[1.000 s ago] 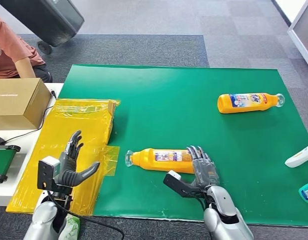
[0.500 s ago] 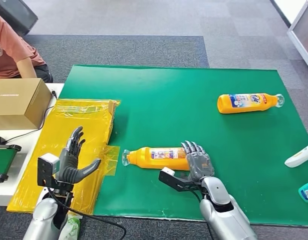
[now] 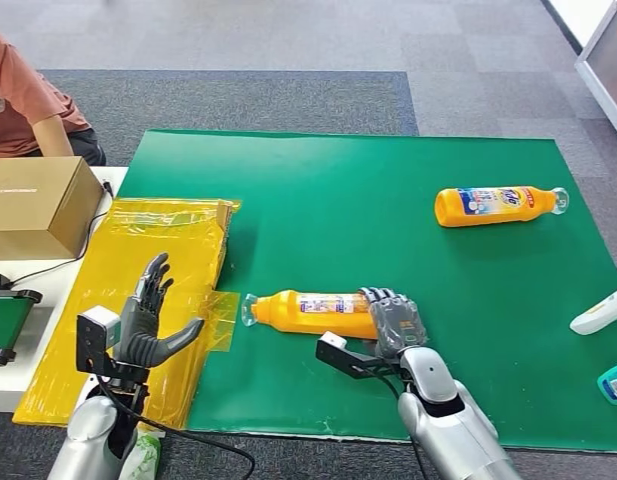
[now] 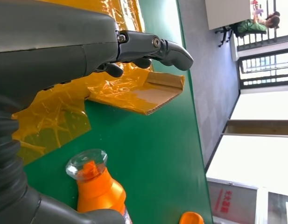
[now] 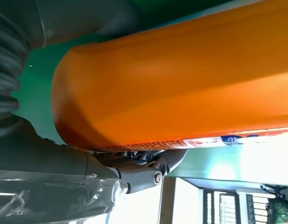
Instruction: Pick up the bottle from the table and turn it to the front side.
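An orange bottle (image 3: 312, 313) with a clear cap lies on its side on the green mat (image 3: 350, 200), cap pointing left. My right hand (image 3: 395, 325) grips its base end: the fingers curl over the far side and the thumb (image 3: 343, 356) reaches along the near side. In the right wrist view the bottle's orange body (image 5: 177, 84) lies close between thumb and fingers. My left hand (image 3: 143, 325) hovers open over yellow film, left of the cap. The left wrist view shows the cap (image 4: 87, 163) near that hand. A second orange bottle (image 3: 497, 205) lies at the far right.
A yellow film-wrapped flat package (image 3: 154, 260) covers the mat's left edge. A cardboard box (image 3: 37, 205) and a cable sit on the white table at left, with a person (image 3: 26, 100) behind. A white object (image 3: 601, 312) and a teal item (image 3: 614, 383) lie at the right edge.
My right hand's fingers have curled further over the bottle's base, and the bottle has slid a little left and away. My left hand rose slightly. A dark bin left the top left.
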